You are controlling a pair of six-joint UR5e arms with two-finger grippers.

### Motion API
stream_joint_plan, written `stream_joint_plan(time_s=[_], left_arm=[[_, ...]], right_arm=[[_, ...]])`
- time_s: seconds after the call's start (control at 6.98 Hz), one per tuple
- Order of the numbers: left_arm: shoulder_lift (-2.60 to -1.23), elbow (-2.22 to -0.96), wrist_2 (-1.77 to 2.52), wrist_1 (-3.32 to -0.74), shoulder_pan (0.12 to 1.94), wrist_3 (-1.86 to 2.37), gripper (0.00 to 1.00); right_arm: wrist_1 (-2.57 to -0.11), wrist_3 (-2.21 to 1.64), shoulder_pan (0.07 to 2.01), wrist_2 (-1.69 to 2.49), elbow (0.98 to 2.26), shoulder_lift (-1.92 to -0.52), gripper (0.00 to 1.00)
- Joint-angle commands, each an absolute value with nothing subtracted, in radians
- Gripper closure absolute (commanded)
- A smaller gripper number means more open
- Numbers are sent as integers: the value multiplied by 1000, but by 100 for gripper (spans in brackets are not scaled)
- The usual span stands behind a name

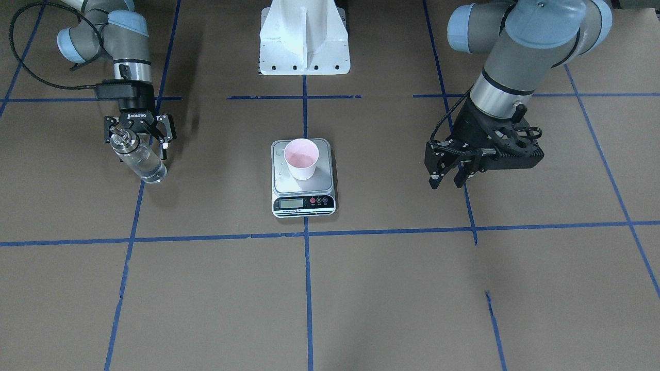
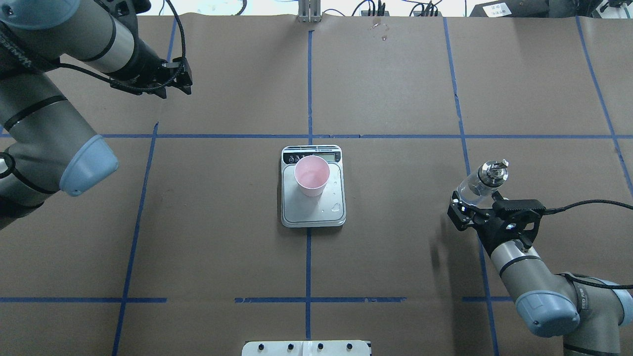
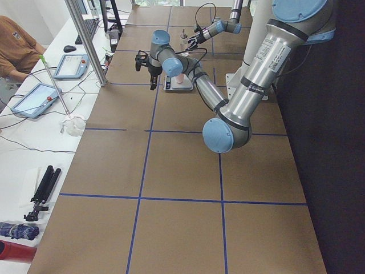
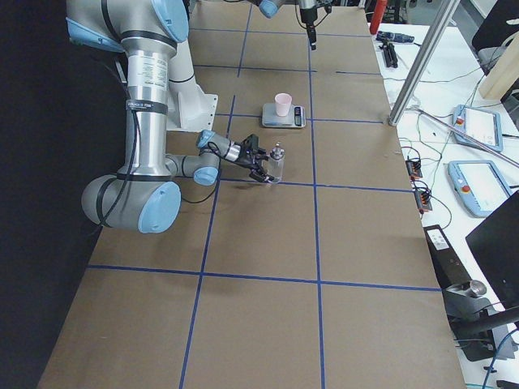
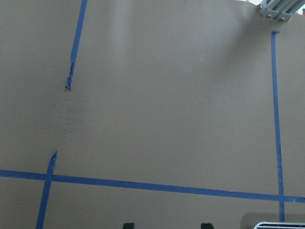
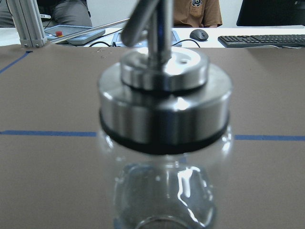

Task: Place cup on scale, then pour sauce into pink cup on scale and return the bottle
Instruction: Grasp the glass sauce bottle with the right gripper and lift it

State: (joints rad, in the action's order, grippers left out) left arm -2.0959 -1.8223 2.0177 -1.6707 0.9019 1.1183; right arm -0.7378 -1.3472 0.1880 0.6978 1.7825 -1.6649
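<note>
Right pincer surrounds the bottle; I cannot tell its grip. Left pincer stands apart. I would move the bottle slowly, upright.

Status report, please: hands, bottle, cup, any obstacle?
Left hand open, empty. Right hand open by bottle, standing on table. Cup on scale. No obstacle seen.

A robotics lab: two industrial robot arms work at a large table covered in brown paper and gridded with blue tape. White side benches hold teach pendants, cables and a keyboard; an operator sits nearby.
</note>
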Motion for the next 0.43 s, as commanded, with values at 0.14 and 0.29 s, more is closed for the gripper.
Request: stream_joint_plan(time_s=[0.14,0.29], left_arm=[[-2098,-1825,2017,-1658,900,1118,44],[-2098,-1825,2017,-1658,900,1118,44]], right_arm=[[-736,-1348,192,678,1755,-1631,3],[-736,-1348,193,675,1755,-1631,4]])
